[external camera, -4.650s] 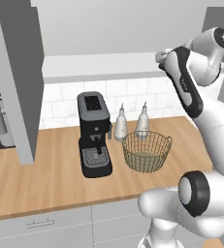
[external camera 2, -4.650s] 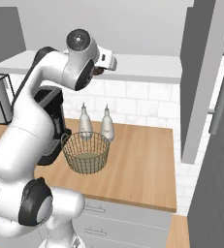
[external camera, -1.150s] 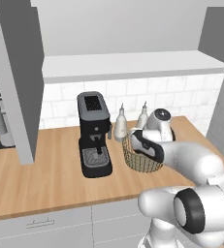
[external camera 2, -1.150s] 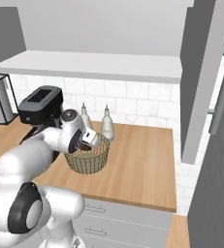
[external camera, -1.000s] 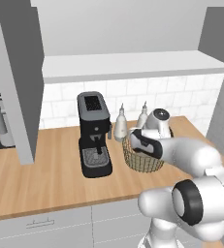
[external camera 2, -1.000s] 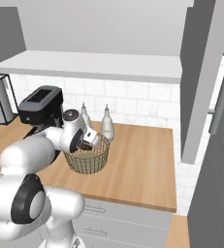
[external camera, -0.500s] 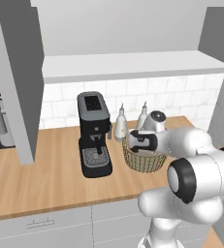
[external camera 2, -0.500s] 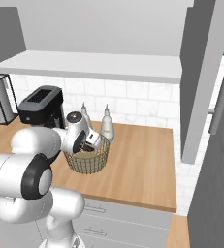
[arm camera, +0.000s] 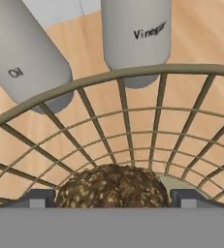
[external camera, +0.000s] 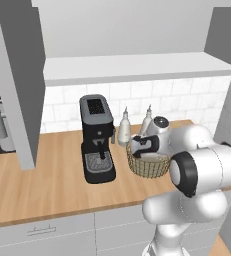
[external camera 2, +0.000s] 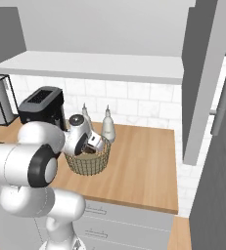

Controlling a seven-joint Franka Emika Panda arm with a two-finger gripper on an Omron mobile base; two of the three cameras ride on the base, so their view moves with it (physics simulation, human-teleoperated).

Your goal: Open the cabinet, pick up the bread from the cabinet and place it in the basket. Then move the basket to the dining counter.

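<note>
Bread between the wide-open pincer tips inside the basket in hand view, labelled bottles behind.

Coffee machine, 2 bottles.

At your twelve o'clock runs a white tiled backsplash under a long white shelf. Below it lies the wood worktop, with grey drawers along its front. At your nine o'clock a black coffee machine stands; two pale bottles wait just beside it against the tiles.
</note>
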